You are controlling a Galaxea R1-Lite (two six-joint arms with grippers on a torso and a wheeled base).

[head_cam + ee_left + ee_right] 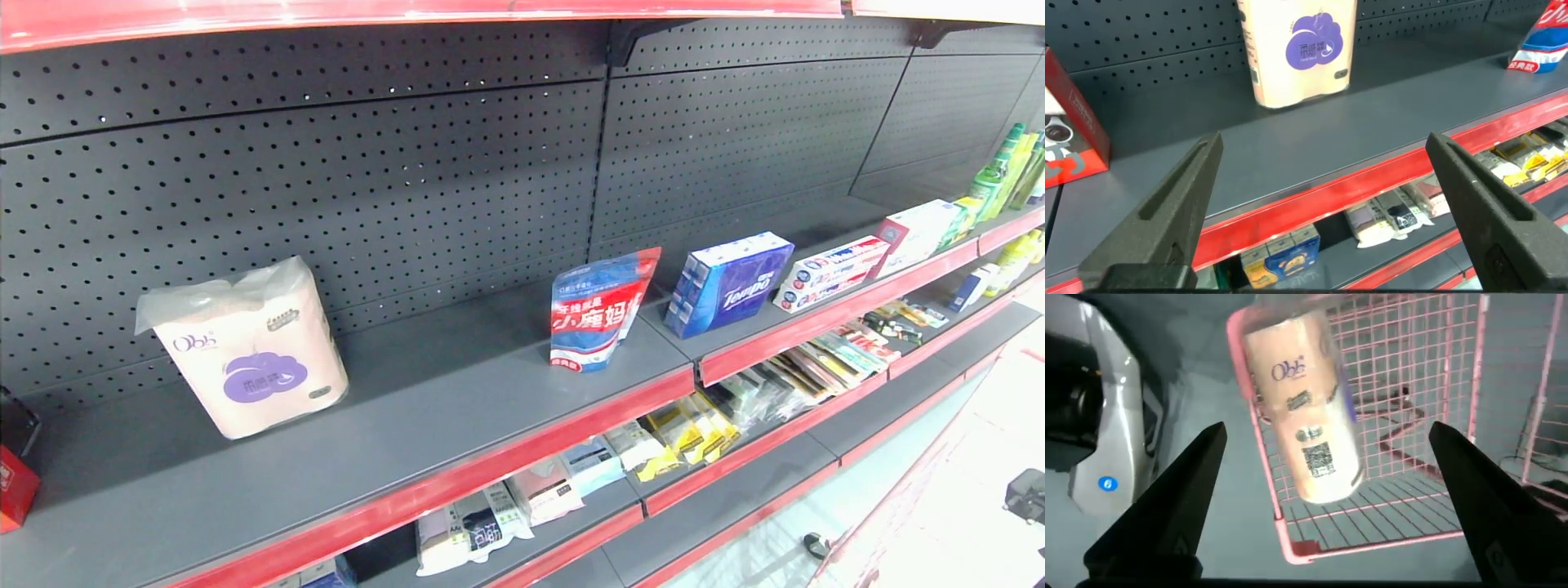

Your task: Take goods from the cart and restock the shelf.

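Note:
A pack of toilet rolls with a purple label stands upright on the grey shelf; the left wrist view has this pack beyond my left gripper. That gripper hangs open in front of the shelf's red edge, with nothing between its fingers. My right gripper is open above a pink wire cart. A second pack of toilet rolls leans against the cart's corner, below and between the spread fingers, untouched.
Further right on the shelf stand a red and blue pouch, a blue tissue pack and toothpaste boxes. A red box sits at the left end. Lower shelves hold several small packets. Wide bare shelf lies between the toilet rolls and the pouch.

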